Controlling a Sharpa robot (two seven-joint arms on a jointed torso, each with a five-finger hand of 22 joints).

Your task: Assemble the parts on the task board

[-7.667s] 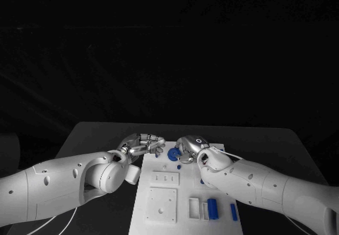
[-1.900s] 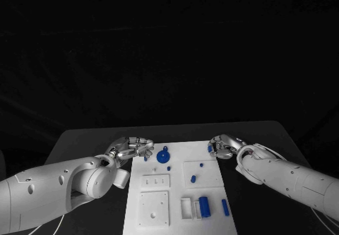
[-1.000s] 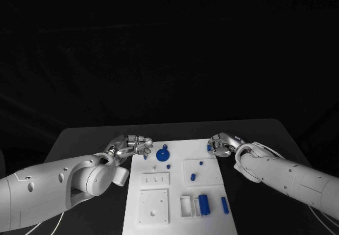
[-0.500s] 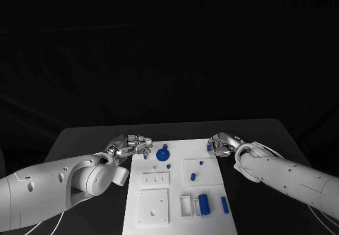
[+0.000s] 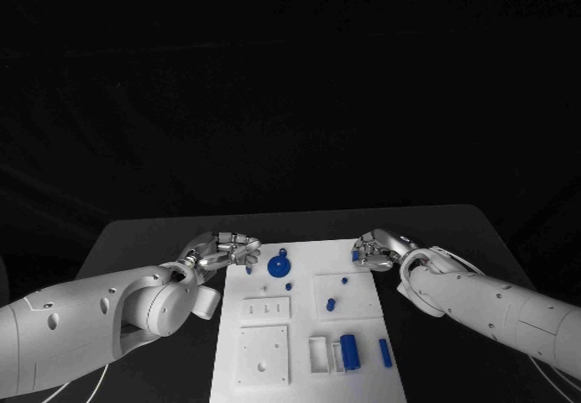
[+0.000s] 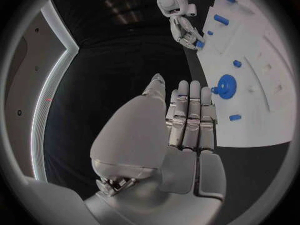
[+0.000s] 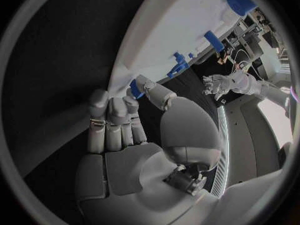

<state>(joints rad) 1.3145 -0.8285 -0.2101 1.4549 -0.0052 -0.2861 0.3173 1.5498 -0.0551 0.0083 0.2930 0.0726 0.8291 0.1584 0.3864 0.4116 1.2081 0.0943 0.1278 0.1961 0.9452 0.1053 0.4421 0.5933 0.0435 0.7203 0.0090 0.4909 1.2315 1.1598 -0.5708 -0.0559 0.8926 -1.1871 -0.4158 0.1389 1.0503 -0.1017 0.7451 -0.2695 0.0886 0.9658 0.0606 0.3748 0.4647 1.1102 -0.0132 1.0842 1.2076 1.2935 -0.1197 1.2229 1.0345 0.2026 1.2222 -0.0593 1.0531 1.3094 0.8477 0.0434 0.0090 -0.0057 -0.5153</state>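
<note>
Here the task board point(image 5: 309, 336) lies lengthwise in the middle of the black table point(image 5: 145, 231), with a hand at each of its far corners. From the head camera the left hand point(image 5: 225, 250) sits at the far left corner with its fingers curled inward, but the left wrist camera shows those fingers point(image 6: 189, 116) laid straight and side by side, holding nothing, their tips just short of the board's edge point(image 6: 250, 130). Near them on the board stands a round blue disc point(image 5: 279, 267), seen again from that wrist point(image 6: 226, 86), with a small blue peg point(image 5: 249, 269) just left of it.

The right hand point(image 5: 377, 249) is at the far right corner. Overhead a bit of blue point(image 5: 358, 252) shows at its fingers; the right wrist camera makes this plainer: a small blue part point(image 7: 135, 89) is pinched between thumb and fingertip, touching the board's edge, the other fingers point(image 7: 111, 116) lying together.

Nearer the robot, a blue block point(image 5: 348, 351) and a blue bar point(image 5: 385, 353) lie on the board
</note>
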